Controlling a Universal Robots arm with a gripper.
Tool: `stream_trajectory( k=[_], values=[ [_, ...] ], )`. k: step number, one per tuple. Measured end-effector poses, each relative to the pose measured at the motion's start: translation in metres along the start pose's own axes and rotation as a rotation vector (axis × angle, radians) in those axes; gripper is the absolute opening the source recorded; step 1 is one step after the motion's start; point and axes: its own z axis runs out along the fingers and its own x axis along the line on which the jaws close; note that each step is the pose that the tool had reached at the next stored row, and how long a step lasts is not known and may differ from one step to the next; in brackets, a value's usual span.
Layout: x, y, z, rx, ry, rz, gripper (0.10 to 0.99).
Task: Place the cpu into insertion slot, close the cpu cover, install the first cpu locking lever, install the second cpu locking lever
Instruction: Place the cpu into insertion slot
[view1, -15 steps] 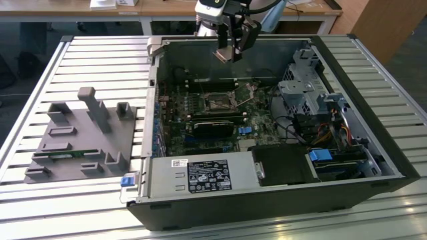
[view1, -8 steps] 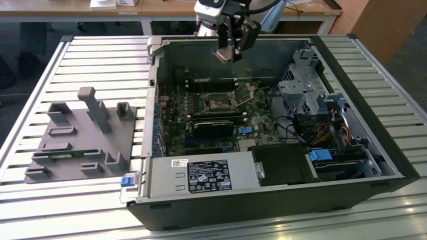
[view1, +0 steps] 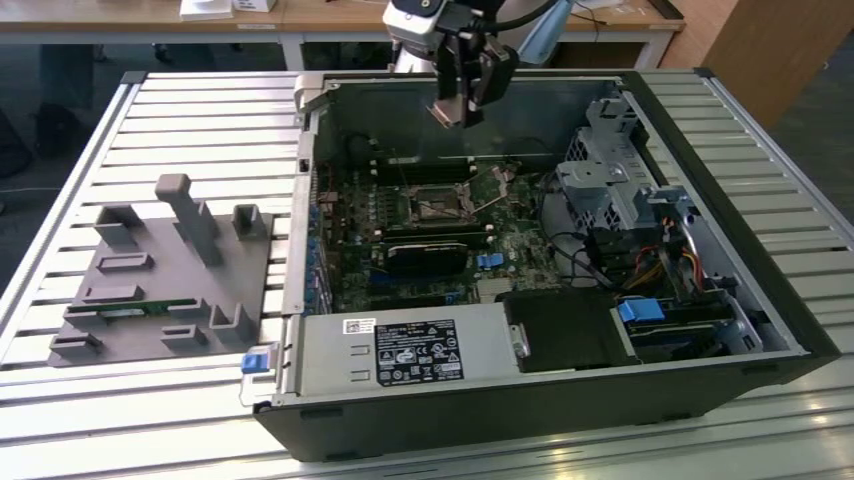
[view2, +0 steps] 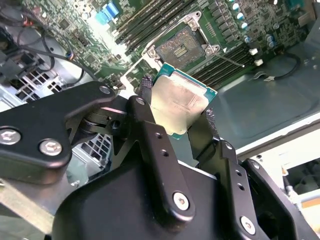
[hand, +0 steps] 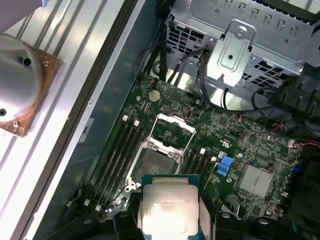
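Fingers (view2: 150, 131) of the hand (view2: 177, 100) are clenched on the cpu (view2: 186, 114). In the second wrist view we see one black finger on each of two opposite edges. The dull silver top faces the camera, with a green rim round it. In the first wrist view the cpu (hand: 169, 205) sits between the fingers in the same way, its metal top catching the light. It hangs tilted in the air and touches nothing but the hand.

Beyond it we find the slot (hand: 156, 162) on the green board (hand: 235, 125), its dark centre uncovered. The second wrist view shows the slot (view2: 181, 46) in its silver-edged frame, well apart from the cpu. The cover (hand: 173, 127) is swung up and back and stands open at the slot's far edge. We can see the board through its square window. Long memory slots (hand: 117, 150) run along both sides of the slot, and a metal cage (hand: 240, 45) rises past the board.

In the exterior view the hand (view1: 461, 105) hangs high over the open black case (view1: 534, 430), well above the slot (view1: 434, 207). The case lies on its side on the slatted metal counter (view1: 200, 110). A grey fixture (view1: 160, 280) sits on the counter just beside the case, at the exterior view's left.
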Motion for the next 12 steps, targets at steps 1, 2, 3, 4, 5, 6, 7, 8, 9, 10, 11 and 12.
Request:
stream_trajectory(
  k=[1,2,3,4,5,6,7,8,9,10,11,12],
  values=[
    [0.0000,-0.0001,0.0005,0.000,-0.0012,0.014,0.537],
    [0.0000,-0.0002,0.0011,0.000,-0.0023,0.027,0.537],
    [0.0000,-0.0002,0.0017,0.000,-0.0033,0.040,0.537],
    [0.0000,-0.0003,0.0023,0.000,-0.0043,0.052,0.537],
    [0.0000,-0.0004,0.0030,0.000,-0.0054,0.064,0.537],
    [0.0000,-0.0004,0.0038,0.000,-0.0065,0.076,0.537],
    [0.0000,-0.0005,0.0045,0.000,-0.0076,0.087,0.537],
    [0.0000,-0.0006,0.0052,0.000,-0.0086,0.098,0.537],
    [0.0000,-0.0006,0.0057,0.000,-0.0093,0.106,0.537],
    [0.0000,-0.0007,0.0062,0.000,-0.0100,0.114,0.537],
    [0.0000,-0.0007,0.0066,-0.001,-0.0105,0.120,0.537],
    [0.0000,-0.0007,0.0070,-0.001,-0.0110,0.126,0.537]
  ],
)
